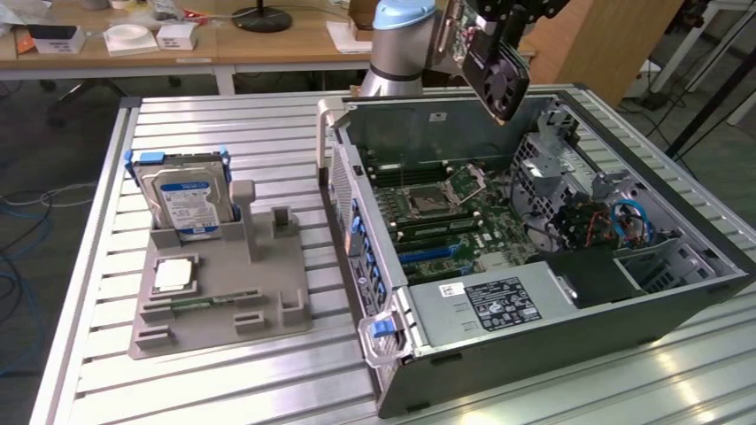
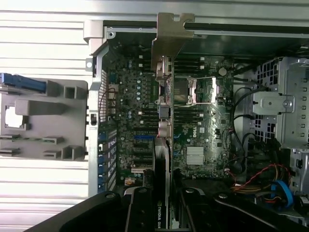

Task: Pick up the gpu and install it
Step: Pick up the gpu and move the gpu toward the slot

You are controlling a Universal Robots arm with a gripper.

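Observation:
The gpu (image 1: pixel 493 64), a flat card with a black fan cooler, hangs tilted in the air above the far wall of the open computer case (image 1: pixel 390 292). My gripper (image 1: pixel 505 19) is shut on its upper end. In the wrist view the gpu (image 2: pixel 162 121) runs edge-on away from the camera, its silver end bracket (image 2: pixel 170 39) farthest out, over the motherboard (image 2: pixel 203 140). My gripper (image 2: pixel 161 215) clamps the card between its black fingers (image 2: pixel 140 208). The card is well above the board and touches nothing in the case.
A grey holder tray (image 1: pixel 219 328) lies on the slatted table at the exterior view's left, carrying a blue-label hard drive (image 1: pixel 183 199), a processor chip (image 1: pixel 175 274) and a narrow memory stick (image 1: pixel 195 304). Cables (image 1: pixel 621 221) and a drive cage (image 1: pixel 543 159) crowd the case's right side.

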